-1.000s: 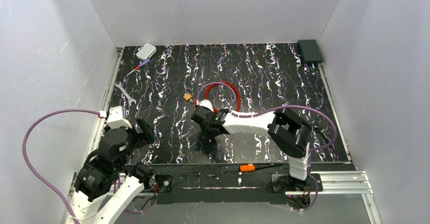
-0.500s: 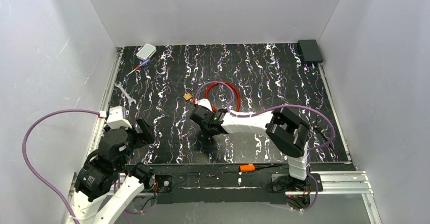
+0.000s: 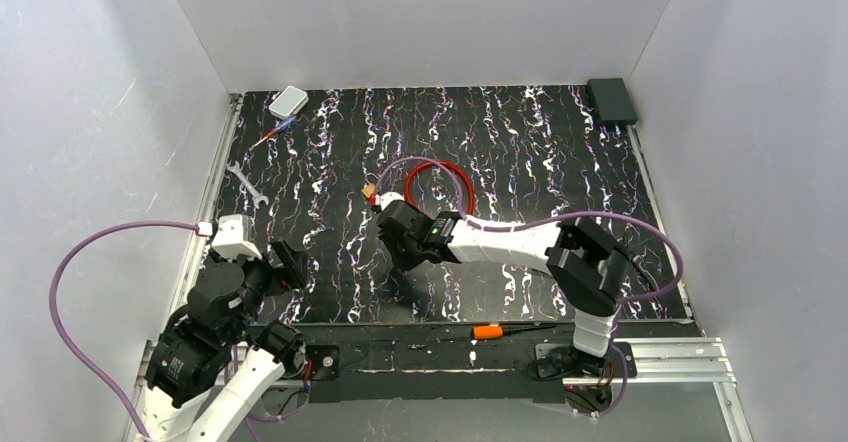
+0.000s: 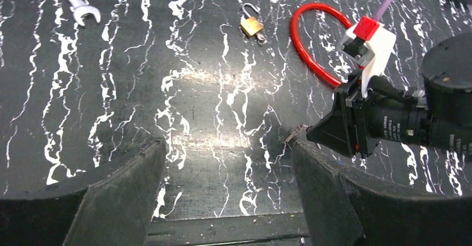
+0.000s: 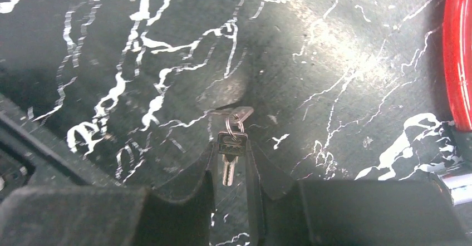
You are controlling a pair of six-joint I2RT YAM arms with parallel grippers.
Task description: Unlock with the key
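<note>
The key point(image 5: 230, 150), tiny and silvery on a small ring, sits between the two fingertips of my right gripper point(image 5: 231, 146), which is shut on its head, blade pointing back toward the wrist. From the left wrist view the key point(image 4: 294, 131) shows at the tip of that gripper, low over the mat. The little brass padlock point(image 3: 371, 192) lies farther back on the mat, beside the red cable loop point(image 3: 440, 184); it also shows as padlock point(image 4: 251, 25). My left gripper point(image 4: 228, 168) stands open near the front left with nothing between its fingers.
A silver wrench point(image 3: 245, 184) lies at the left edge of the mat. An orange-handled tool point(image 3: 490, 331) rests on the front rail. A white box point(image 3: 288, 101) and a small screwdriver point(image 3: 272, 134) are at the back left, a black box point(image 3: 611, 100) at the back right.
My right gripper's jaws have narrowed onto the key, and the arm has shifted slightly toward the padlock. The left arm has hardly moved in the top view.
</note>
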